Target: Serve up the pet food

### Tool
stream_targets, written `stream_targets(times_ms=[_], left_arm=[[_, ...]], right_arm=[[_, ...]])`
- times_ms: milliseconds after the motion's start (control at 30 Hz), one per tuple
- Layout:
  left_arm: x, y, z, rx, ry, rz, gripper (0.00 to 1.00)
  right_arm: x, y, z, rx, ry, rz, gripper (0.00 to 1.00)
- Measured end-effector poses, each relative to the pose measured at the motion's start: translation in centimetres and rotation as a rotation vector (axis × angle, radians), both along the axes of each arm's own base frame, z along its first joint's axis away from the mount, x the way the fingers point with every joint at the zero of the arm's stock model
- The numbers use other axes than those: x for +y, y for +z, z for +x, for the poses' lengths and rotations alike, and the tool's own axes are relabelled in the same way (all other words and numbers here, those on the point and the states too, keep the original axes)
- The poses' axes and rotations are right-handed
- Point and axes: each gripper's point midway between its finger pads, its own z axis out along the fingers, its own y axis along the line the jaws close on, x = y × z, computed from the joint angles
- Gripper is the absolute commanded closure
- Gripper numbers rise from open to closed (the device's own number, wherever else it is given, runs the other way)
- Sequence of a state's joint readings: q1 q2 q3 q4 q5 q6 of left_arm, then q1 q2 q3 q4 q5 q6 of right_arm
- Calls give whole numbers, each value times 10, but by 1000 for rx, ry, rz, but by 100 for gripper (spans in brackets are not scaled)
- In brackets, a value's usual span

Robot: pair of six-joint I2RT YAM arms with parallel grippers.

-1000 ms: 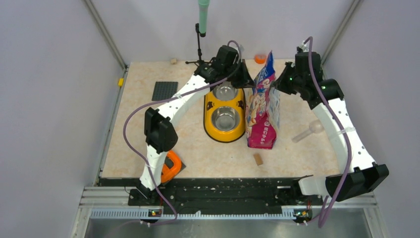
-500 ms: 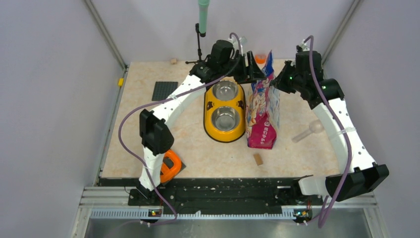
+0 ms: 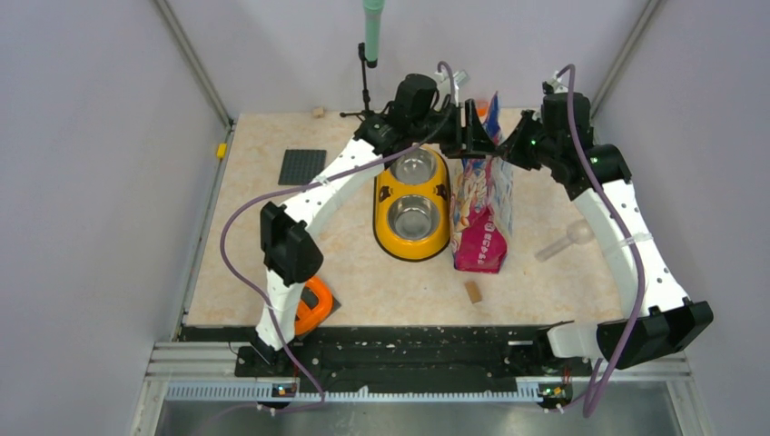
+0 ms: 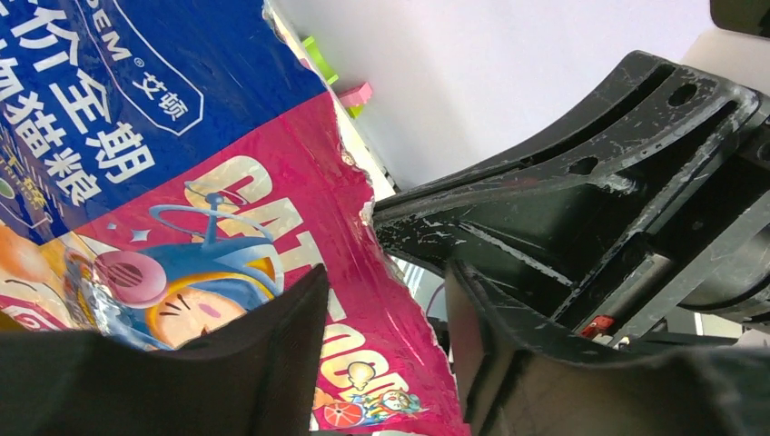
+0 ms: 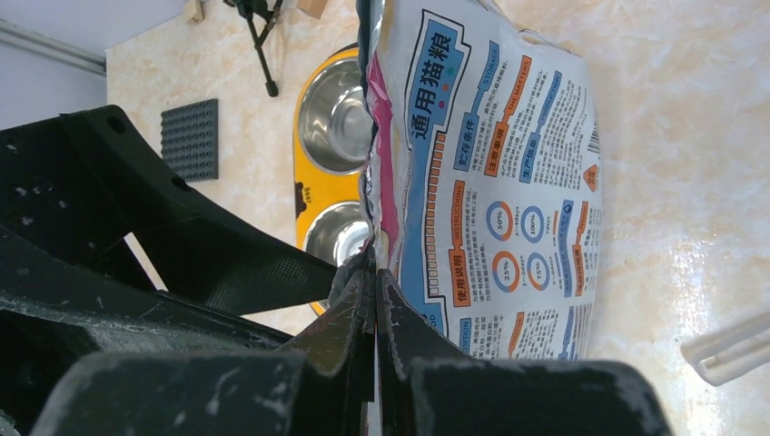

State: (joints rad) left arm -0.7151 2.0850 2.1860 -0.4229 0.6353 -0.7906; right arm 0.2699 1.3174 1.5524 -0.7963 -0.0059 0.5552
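On the table (image 3: 272,245), one food bag (image 3: 479,213) by two bowls (image 3: 413,216) is being pinched by the right gripper (image 5: 374,272), the left gripper (image 3: 478,132) being held open.

Pet food bag (image 3: 479,207) — magenta-pink, upright

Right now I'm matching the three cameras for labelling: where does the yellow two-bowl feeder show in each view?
Top external: yellow two-bowl feeder at centre, directly left of the standing cat food bag.
Left wrist: not in it; the bag's pink-and-blue front fills the left.
Right wrist: upper middle, left of the bag's printed back.
Shared landmark: the cat food bag.
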Motion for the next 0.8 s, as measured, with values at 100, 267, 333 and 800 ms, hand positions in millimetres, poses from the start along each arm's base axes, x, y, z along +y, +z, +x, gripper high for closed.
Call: stream_targets(times_ms=[100,267,333,800], left_arm=[[-2,3,-2,-12,2,5,61],[-3,-7,-1,-13,18,41,66],[-4,-10,1,-9,20,46,68],[-2,-12,6,-36,90,109,78]], right_arm=[[0,-1,0,2,0,-1,100],[0,0,0,1,0,-2,100],[-1,-1,-1,5,-1,-3,100],[-2,-2,-1,6,-4,-3,100]])
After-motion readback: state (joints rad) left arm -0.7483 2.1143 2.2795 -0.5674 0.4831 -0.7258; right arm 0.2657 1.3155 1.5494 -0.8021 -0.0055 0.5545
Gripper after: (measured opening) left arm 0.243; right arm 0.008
